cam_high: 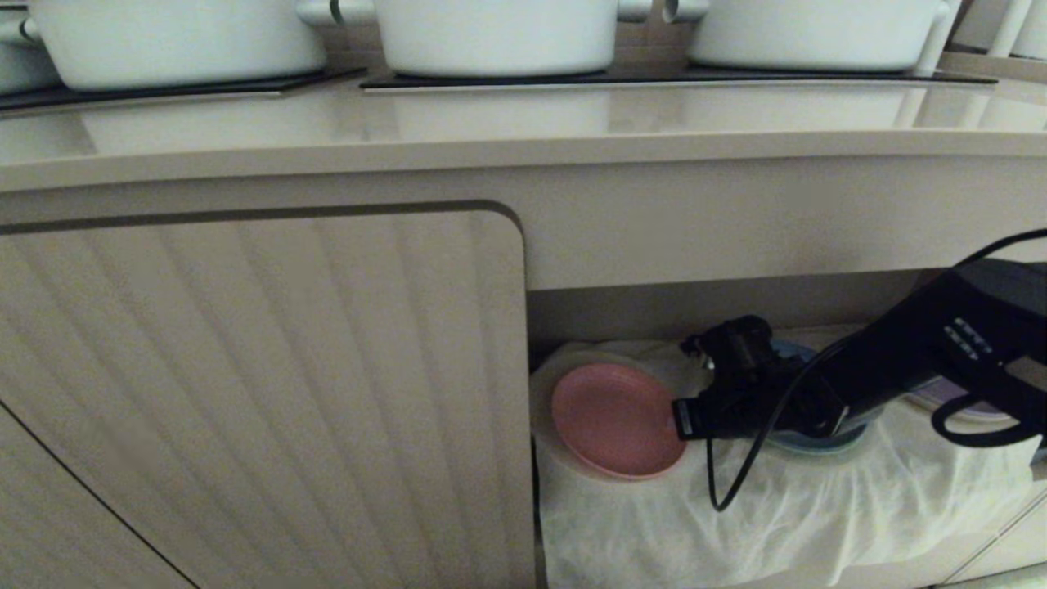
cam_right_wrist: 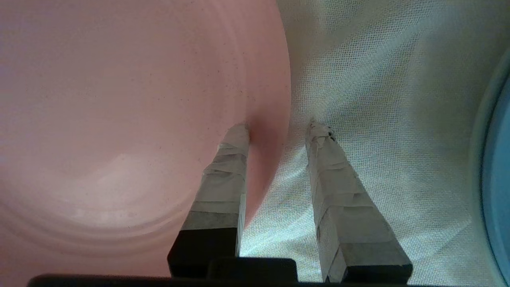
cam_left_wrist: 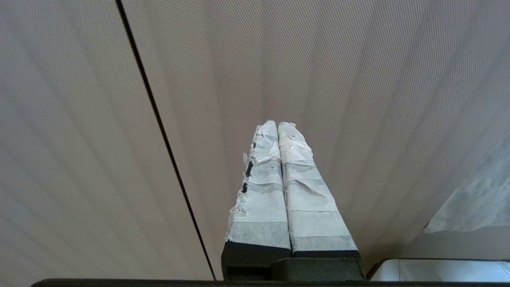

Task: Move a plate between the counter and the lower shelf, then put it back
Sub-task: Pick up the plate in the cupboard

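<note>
Cloth (cam_high: 785, 507) over beige lower shelf (cam_high: 720, 307)

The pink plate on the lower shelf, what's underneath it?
The plate rests tilted on a white cloth draped over a round mound. What forms the mound is covered, so it can't be seen.

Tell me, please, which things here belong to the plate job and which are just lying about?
Job: pink plate, lower shelf, counter, right gripper straddling the plate's rim.
Lying about: white pots, blue plate, white cloth, ribbed door, left gripper.
</note>
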Controlling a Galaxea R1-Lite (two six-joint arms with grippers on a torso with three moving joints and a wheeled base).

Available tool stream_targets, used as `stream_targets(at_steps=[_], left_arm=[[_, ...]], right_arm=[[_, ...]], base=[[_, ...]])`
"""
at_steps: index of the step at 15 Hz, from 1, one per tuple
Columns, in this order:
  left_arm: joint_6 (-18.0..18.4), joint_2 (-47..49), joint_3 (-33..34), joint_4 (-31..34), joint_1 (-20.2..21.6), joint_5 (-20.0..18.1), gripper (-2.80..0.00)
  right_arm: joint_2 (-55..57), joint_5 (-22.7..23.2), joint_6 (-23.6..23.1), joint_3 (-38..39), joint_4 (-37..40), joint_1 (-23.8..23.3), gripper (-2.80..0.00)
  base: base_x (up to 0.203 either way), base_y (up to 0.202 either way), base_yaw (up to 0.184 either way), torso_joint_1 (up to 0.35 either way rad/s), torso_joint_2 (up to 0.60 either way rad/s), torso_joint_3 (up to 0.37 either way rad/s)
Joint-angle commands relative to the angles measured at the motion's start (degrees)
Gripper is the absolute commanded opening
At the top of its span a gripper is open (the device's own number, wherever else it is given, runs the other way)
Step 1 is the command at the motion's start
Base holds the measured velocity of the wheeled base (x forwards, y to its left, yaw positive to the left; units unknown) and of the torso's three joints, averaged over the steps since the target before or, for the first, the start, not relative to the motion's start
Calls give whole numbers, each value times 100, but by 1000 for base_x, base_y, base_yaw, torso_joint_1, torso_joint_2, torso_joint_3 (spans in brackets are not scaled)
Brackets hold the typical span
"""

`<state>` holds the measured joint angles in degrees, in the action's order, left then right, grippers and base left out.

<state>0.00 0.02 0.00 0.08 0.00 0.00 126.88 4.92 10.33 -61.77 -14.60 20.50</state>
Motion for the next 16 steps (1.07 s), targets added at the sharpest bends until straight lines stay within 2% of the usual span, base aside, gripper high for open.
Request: stream_targets(at_steps=[1,16], left_arm=[[0,-2,0,0,0,0,-280],[0,-2,0,0,0,0,-280]], right_arm=[[-14,26,5,7,-16,6,-280],[-128,26,-39,-177,-16,15,-280]], base=[[0,0,0,0,0,0],[0,0,0,0,0,0]])
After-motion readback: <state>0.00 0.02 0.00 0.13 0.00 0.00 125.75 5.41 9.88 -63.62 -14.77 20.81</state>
